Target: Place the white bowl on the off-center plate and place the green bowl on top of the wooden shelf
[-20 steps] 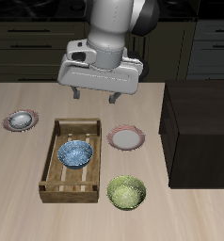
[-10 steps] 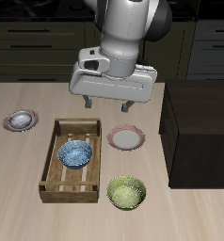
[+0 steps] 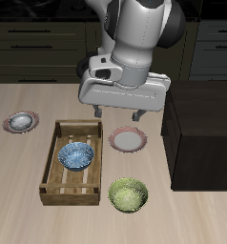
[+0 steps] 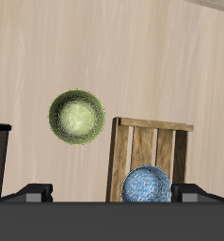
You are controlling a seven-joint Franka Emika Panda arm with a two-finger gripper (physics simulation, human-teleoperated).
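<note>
The white bowl rests on the off-center plate, a reddish-rimmed plate far out to the side of the table. The green bowl stands on the bare table near the front edge, beside the slatted tray; the wrist view shows this green bowl from above. The wooden shelf is a dark block with nothing on its flat top. My gripper hangs open and empty above the table behind the second plate. In the wrist view its fingertips stand wide apart.
A pale slatted wooden tray holds a blue patterned bowl, which also shows in the wrist view as the blue bowl in the tray. A second reddish-rimmed plate lies bare between tray and shelf. Dark cabinets stand behind the table.
The arm has swung toward the shelf side and come slightly forward and lower. The gripper stays open and empty. Nothing on the table has moved.
</note>
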